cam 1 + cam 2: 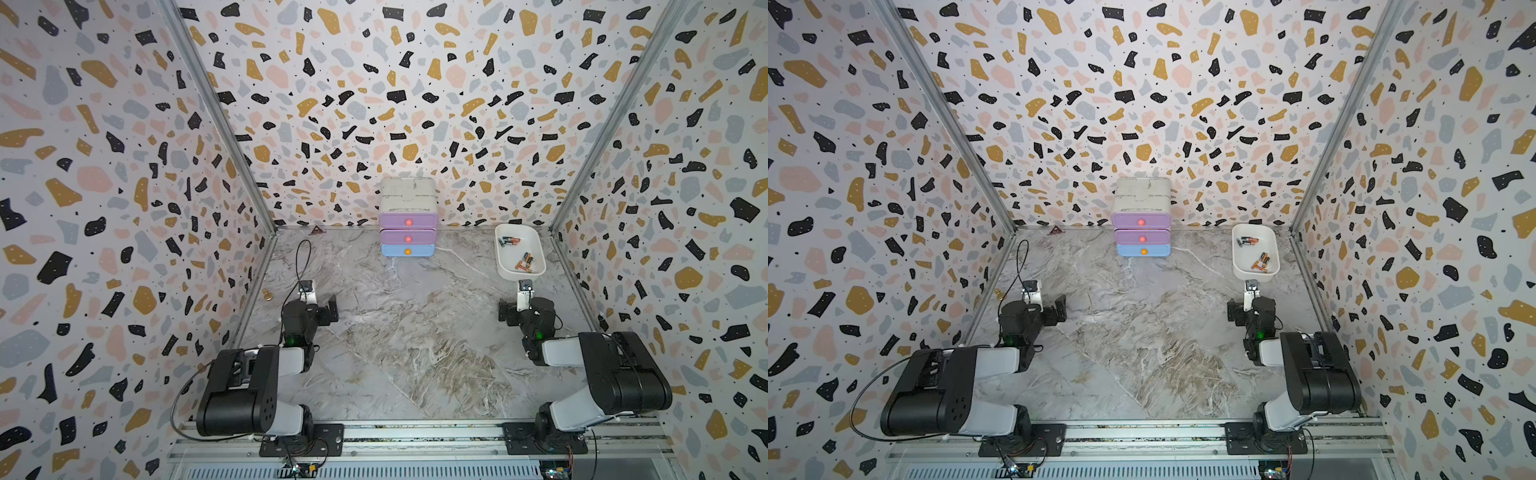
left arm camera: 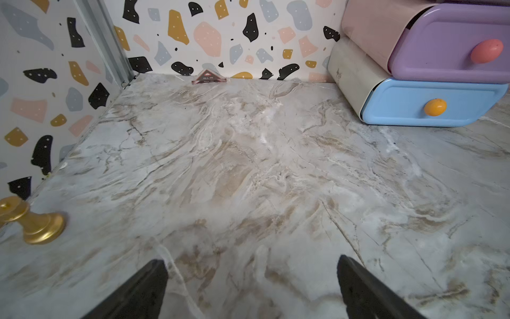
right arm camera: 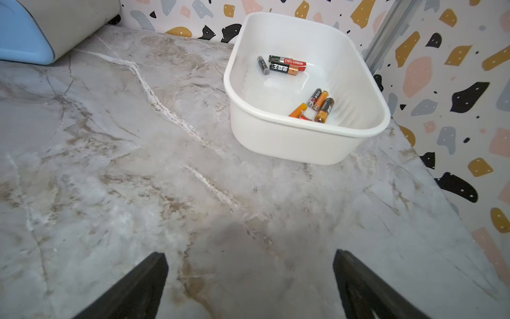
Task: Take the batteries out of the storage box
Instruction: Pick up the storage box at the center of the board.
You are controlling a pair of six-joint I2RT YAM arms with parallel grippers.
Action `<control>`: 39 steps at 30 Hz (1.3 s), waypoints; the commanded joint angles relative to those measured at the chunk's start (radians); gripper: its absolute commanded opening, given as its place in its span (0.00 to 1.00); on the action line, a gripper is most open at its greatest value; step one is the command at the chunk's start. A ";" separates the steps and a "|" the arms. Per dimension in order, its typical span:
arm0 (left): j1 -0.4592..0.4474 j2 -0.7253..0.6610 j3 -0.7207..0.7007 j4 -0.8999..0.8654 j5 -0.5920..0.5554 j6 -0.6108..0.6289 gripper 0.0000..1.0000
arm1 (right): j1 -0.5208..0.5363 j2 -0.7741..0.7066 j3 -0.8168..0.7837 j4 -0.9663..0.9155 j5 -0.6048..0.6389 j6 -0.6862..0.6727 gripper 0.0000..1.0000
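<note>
The storage box [image 1: 515, 275] is a white open tray at the far right of the marble table, near the right wall, and shows in both top views [image 1: 1252, 276]. Several batteries lie in it in two clusters. A red one and black ones [image 3: 284, 65] lie at its far end. Orange and black-copper ones [image 3: 320, 105] lie at its near end. My right gripper [image 3: 249, 256] hovers low over bare table just short of the box [image 3: 289, 143], open and empty. My left gripper [image 2: 251, 262] is open and empty over bare table at the left.
A white cabinet [image 1: 408, 220] with purple and blue drawers stands at the back centre. A gold knob [image 2: 36, 223] lies by the left wall beside my left arm [image 1: 299, 320]. A small triangular piece [image 2: 209, 77] leans at the back wall. Patterned walls close three sides.
</note>
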 commanded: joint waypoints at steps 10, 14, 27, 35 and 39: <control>-0.017 -0.006 0.006 0.028 0.060 0.049 1.00 | -0.004 -0.009 0.023 -0.001 0.001 0.004 0.99; -0.017 -0.006 0.012 0.014 0.055 0.047 1.00 | -0.003 -0.009 0.022 -0.001 0.001 0.004 0.99; -0.004 -0.020 0.039 -0.037 -0.082 -0.017 1.00 | 0.008 -0.065 0.037 -0.055 0.079 0.017 0.99; -0.101 -0.255 0.633 -0.855 -0.226 -0.479 1.00 | -0.005 -0.220 0.559 -0.718 -0.154 0.300 0.93; -0.307 0.006 1.150 -1.360 -0.155 -0.342 0.98 | -0.001 0.037 1.034 -1.297 -0.214 0.225 0.83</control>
